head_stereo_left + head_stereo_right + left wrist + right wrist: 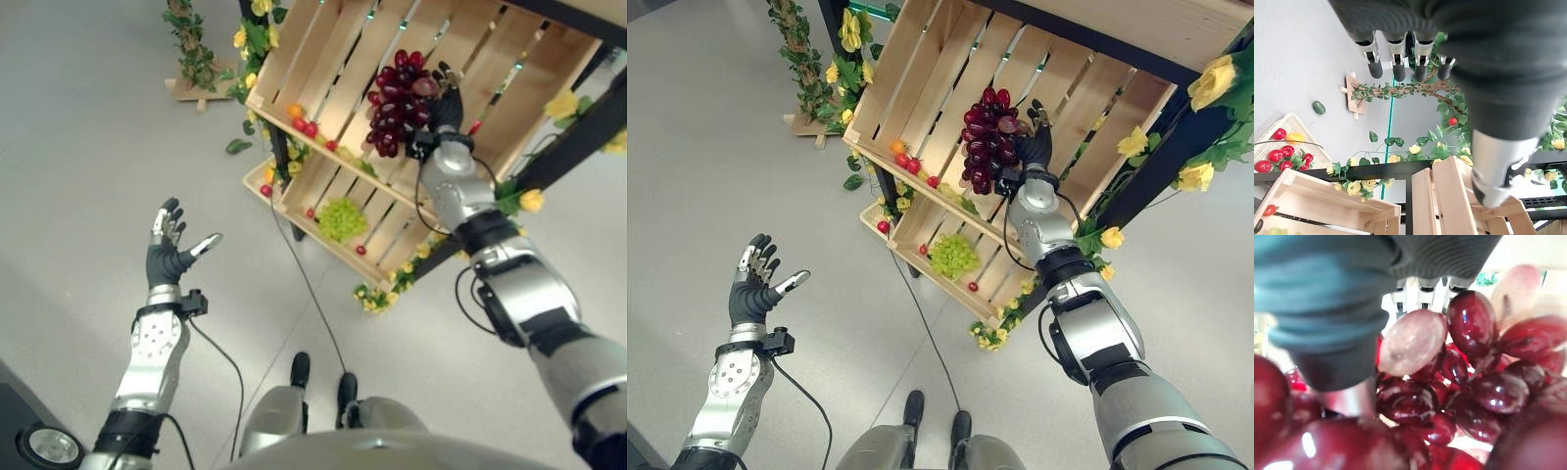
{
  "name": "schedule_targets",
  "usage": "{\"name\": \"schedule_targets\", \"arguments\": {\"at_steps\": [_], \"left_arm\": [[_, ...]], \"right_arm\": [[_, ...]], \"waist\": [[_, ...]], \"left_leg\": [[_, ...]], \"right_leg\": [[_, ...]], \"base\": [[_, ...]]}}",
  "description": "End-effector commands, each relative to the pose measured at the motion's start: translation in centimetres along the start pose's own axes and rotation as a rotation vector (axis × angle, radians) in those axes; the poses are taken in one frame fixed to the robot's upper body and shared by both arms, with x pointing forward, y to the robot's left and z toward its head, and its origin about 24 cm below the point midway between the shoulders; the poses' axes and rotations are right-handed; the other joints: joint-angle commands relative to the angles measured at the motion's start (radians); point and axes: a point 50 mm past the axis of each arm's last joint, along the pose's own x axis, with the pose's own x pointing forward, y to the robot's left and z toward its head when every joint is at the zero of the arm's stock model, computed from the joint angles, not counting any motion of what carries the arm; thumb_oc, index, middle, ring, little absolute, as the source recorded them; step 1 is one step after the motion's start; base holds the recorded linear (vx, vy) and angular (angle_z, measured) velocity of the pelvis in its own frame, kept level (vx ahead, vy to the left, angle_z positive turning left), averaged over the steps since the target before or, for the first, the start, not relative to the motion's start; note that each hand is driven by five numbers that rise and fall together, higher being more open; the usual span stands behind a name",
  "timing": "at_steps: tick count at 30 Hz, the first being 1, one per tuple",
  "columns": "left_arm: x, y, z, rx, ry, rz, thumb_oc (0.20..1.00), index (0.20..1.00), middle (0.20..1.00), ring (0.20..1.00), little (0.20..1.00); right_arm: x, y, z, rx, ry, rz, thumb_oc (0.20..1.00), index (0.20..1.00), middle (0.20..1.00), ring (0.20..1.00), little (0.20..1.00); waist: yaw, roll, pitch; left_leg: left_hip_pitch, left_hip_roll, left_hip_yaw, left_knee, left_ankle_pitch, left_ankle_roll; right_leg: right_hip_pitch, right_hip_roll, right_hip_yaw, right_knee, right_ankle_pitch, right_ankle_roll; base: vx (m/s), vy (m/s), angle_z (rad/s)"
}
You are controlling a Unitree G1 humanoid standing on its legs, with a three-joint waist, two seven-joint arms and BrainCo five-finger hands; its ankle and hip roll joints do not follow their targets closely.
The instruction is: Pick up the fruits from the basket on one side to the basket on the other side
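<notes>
A bunch of dark red grapes (395, 108) hangs in front of the upper wooden crate (333, 59), which is tilted towards me. My right hand (446, 106) is up beside the bunch with its fingers spread near its top; in the right wrist view the grapes (1469, 382) press close against the hand. A lower crate (392, 233) holds a bunch of green grapes (341, 217) and small red fruits. An orange (294, 111) and red fruits (306, 126) lie in the upper crate's low corner. My left hand (168, 257) is open over the floor, far left of the crates.
Both crates sit in a black frame (578, 137) trimmed with yellow flowers and leaves. A leafy vine on a small wooden stand (191, 49) rises from the floor at the back left. A wicker tray (1303, 134) of red and yellow fruits appears in the left wrist view.
</notes>
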Motion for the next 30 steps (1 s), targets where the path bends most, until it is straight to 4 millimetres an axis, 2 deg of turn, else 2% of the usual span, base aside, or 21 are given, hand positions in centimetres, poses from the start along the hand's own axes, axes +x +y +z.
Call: {"name": "schedule_targets", "arguments": {"at_steps": [1, 6, 7, 9, 10, 11, 12, 13, 14, 15, 16, 17, 18, 19, 20, 21, 22, 24, 27, 30], "left_arm": [[0.6, 1.0, 2.1, -0.002, -0.094, -0.004, 1.000, 1.000, 1.000, 1.000, 1.000], [0.6, 1.1, 2.1, -0.004, -0.089, -0.001, 1.000, 1.000, 1.000, 1.000, 1.000], [0.5, 1.1, 2.0, -0.007, -0.086, -0.004, 1.000, 1.000, 1.000, 1.000, 1.000], [0.6, 1.3, 2.2, -0.010, -0.095, -0.009, 1.000, 1.000, 1.000, 1.000, 1.000], [0.7, 1.3, 2.3, -0.006, -0.106, -0.020, 1.000, 1.000, 1.000, 1.000, 1.000], [0.7, 1.0, 2.7, 0.003, -0.129, -0.033, 1.000, 1.000, 1.000, 1.000, 1.000], [0.7, 1.0, 2.7, 0.005, -0.129, -0.034, 1.000, 1.000, 1.000, 1.000, 1.000], [0.6, 0.9, 2.7, -0.003, -0.135, -0.034, 1.000, 1.000, 1.000, 1.000, 1.000], [0.7, 1.1, 2.8, -0.001, -0.137, -0.028, 1.000, 1.000, 1.000, 1.000, 1.000], [0.7, 1.1, 2.8, -0.001, -0.138, -0.028, 1.000, 1.000, 1.000, 1.000, 1.000], [0.9, 0.8, 3.0, 0.000, -0.150, -0.051, 1.000, 1.000, 1.000, 1.000, 1.000], [0.9, 0.7, 3.0, 0.003, -0.151, -0.070, 1.000, 1.000, 1.000, 1.000, 1.000], [0.8, 0.8, 2.9, 0.007, -0.147, -0.079, 1.000, 1.000, 1.000, 1.000, 1.000], [0.9, 0.8, 3.0, 0.020, -0.155, -0.079, 1.000, 1.000, 1.000, 1.000, 1.000], [1.0, 0.8, 3.1, 0.036, -0.167, -0.077, 1.000, 1.000, 1.000, 1.000, 1.000], [1.0, 0.7, 3.1, 0.037, -0.167, -0.078, 1.000, 1.000, 1.000, 1.000, 1.000], [1.1, 0.8, 3.4, 0.060, -0.185, -0.085, 1.000, 1.000, 1.000, 1.000, 1.000], [1.0, 0.8, 3.3, 0.048, -0.189, -0.079, 1.000, 1.000, 1.000, 1.000, 1.000], [1.0, 0.5, 3.0, 0.027, -0.177, -0.075, 1.000, 1.000, 1.000, 1.000, 1.000], [1.0, 0.6, 2.9, 0.032, -0.171, -0.072, 1.000, 1.000, 1.000, 1.000, 1.000]], "right_arm": [[0.3, 2.4, 1.9, 0.060, -0.067, 0.058, 1.000, 1.000, 1.000, 1.000, 1.000], [0.5, 2.3, 1.8, 0.018, -0.055, 0.054, 1.000, 1.000, 1.000, 1.000, 1.000], [0.6, 2.2, 1.6, -0.077, -0.050, 0.066, 1.000, 1.000, 1.000, 1.000, 1.000], [1.4, 2.0, 2.7, -0.567, -0.135, 0.126, 1.000, 1.000, 1.000, 1.000, 1.000], [1.6, 1.9, 3.7, -0.759, -0.201, 0.171, 1.000, 1.000, 1.000, 1.000, 1.000], [1.9, 0.3, 3.6, -0.657, -0.172, 0.074, 1.000, 1.000, 1.000, 1.000, 1.000], [1.9, 0.2, 3.6, -0.655, -0.171, 0.073, 1.000, 1.000, 1.000, 1.000, 1.000], [2.2, -1.0, 3.1, -0.746, -0.152, 0.027, 1.000, 1.000, 1.000, 1.000, 1.000], [2.3, -1.6, 3.5, -0.937, -0.188, 0.036, 1.000, 1.000, 1.000, 1.000, 1.000], [2.3, -1.5, 3.6, -0.938, -0.189, 0.036, 1.000, 1.000, 1.000, 1.000, 1.000], [2.4, -4.8, 1.8, -1.053, -0.061, -0.008, 1.000, 1.000, 1.000, 1.000, 1.000], [2.6, -5.8, 1.7, -1.204, -0.023, 0.004, 1.000, 1.000, 1.000, 1.000, 1.000], [2.9, -5.6, 2.5, -1.481, -0.079, 0.040, 1.000, 1.000, 1.000, 1.000, 1.000], [2.9, -6.1, 3.4, -1.625, -0.142, 0.017, 1.000, 1.000, 1.000, 1.000, 1.000], [2.7, -7.1, 3.4, -1.744, -0.169, 0.020, 1.000, 1.000, 1.000, 1.000, 1.000], [2.7, -7.1, 3.4, -1.745, -0.168, 0.020, 1.000, 1.000, 1.000, 1.000, 1.000], [2.4, -8.8, 3.3, -1.914, -0.130, 0.061, 1.000, 1.000, 1.000, 1.000, 1.000], [2.7, -9.3, 4.6, -1.910, -0.142, 0.003, 1.000, 1.000, 1.000, 1.000, 1.000], [2.7, -10.2, 4.9, -1.957, -0.133, -0.012, 1.000, 1.000, 1.000, 1.000, 1.000], [2.9, -9.5, 5.6, -1.949, -0.163, -0.011, 1.000, 1.000, 1.000, 1.000, 1.000]], "waist": [[-0.001, -0.036, -0.020], [-0.001, -0.038, -0.016], [-0.001, -0.039, -0.015], [-0.002, -0.041, -0.005], [-0.005, -0.041, -0.004], [-0.008, -0.039, -0.004], [-0.007, -0.040, -0.004], [-0.007, -0.040, -0.003], [-0.008, -0.040, 0.002], [-0.008, -0.040, 0.000], [-0.005, -0.039, 0.000], [-0.002, -0.041, -0.002], [-0.002, -0.040, -0.002], [-0.005, -0.040, -0.004], [-0.007, -0.036, -0.007], [-0.007, -0.036, -0.008], [-0.008, -0.036, -0.009], [-0.005, -0.035, -0.012], [-0.004, -0.033, -0.010], [-0.006, -0.032, -0.010]], "left_leg": [[0.052, -0.006, 0.006, 0.057, -0.119, -0.013], [0.049, -0.006, 0.006, 0.060, -0.119, -0.013], [0.048, -0.006, 0.006, 0.060, -0.119, -0.013], [0.047, -0.007, 0.005, 0.064, -0.122, -0.012], [0.042, -0.006, 0.006, 0.064, -0.118, -0.012], [0.039, -0.007, 0.005, 0.063, -0.117, -0.012], [0.039, -0.007, 0.005, 0.064, -0.117, -0.012], [0.035, -0.009, 0.002, 0.067, -0.117, -0.011], [0.038, -0.010, 0.001, 0.071, -0.123, -0.011], [0.033, -0.009, 0.001, 0.069, -0.118, -0.011], [0.029, -0.011, -0.003, 0.072, -0.119, -0.010], [0.027, -0.012, -0.005, 0.071, -0.118, -0.011], [0.033, -0.012, -0.008, 0.072, -0.125, -0.011], [0.031, -0.013, -0.009, 0.070, -0.121, -0.011], [0.030, -0.013, -0.012, 0.069, -0.122, -0.011], [0.030, -0.013, -0.012, 0.069, -0.122, -0.011], [0.029, -0.014, -0.017, 0.068, -0.122, -0.011], [0.027, -0.015, -0.020, 0.068, -0.122, -0.010], [0.023, -0.017, -0.023, 0.071, -0.120, -0.010], [0.023, -0.015, -0.022, 0.069, -0.119, -0.011]], "right_leg": [[0.005, -0.071, 0.045, 0.001, 0.112, 0.110], [0.002, -0.070, 0.046, 0.003, 0.113, 0.110], [0.000, -0.070, 0.046, 0.005, 0.114, 0.111], [0.000, -0.071, 0.047, 0.011, 0.110, 0.113], [-0.003, -0.070, 0.047, 0.006, 0.116, 0.114], [-0.006, -0.070, 0.047, 0.005, 0.118, 0.114], [-0.006, -0.070, 0.047, 0.006, 0.118, 0.114], [-0.008, -0.071, 0.046, 0.006, 0.118, 0.114], [-0.007, -0.071, 0.047, 0.012, 0.111, 0.115], [-0.010, -0.071, 0.047, 0.008, 0.117, 0.115], [-0.010, -0.073, 0.044, 0.008, 0.117, 0.116], [-0.011, -0.073, 0.041, 0.008, 0.118, 0.117], [-0.005, -0.074, 0.039, 0.011, 0.110, 0.118], [-0.007, -0.074, 0.039, 0.007, 0.115, 0.119], [-0.008, -0.075, 0.038, 0.007, 0.115, 0.121], [-0.008, -0.075, 0.038, 0.007, 0.115, 0.121], [-0.009, -0.076, 0.035, 0.009, 0.112, 0.123], [-0.008, -0.080, 0.030, 0.009, 0.111, 0.122], [-0.010, -0.081, 0.027, 0.009, 0.111, 0.123], [-0.012, -0.079, 0.027, 0.009, 0.110, 0.122]], "base": [[0.00, 0.000, 0.00], [0.00, 0.000, 0.00], [-0.03, -0.001, -0.02], [-0.02, 0.000, -0.01], [0.00, 0.000, 0.00], [0.00, 0.000, 0.00], [0.00, 0.000, 0.00], [0.00, 0.000, 0.00], [0.00, 0.000, 0.00], [0.00, 0.000, 0.00], [0.00, 0.000, 0.00], [0.00, 0.000, 0.00], [0.00, 0.000, 0.00], [0.03, 0.007, 0.04], [0.01, 0.008, 0.06], [0.02, 0.005, 0.13], [0.01, -0.001, 0.15], [0.01, 0.002, 0.12], [0.00, 0.004, 0.06], [0.00, 0.001, 0.02]]}}
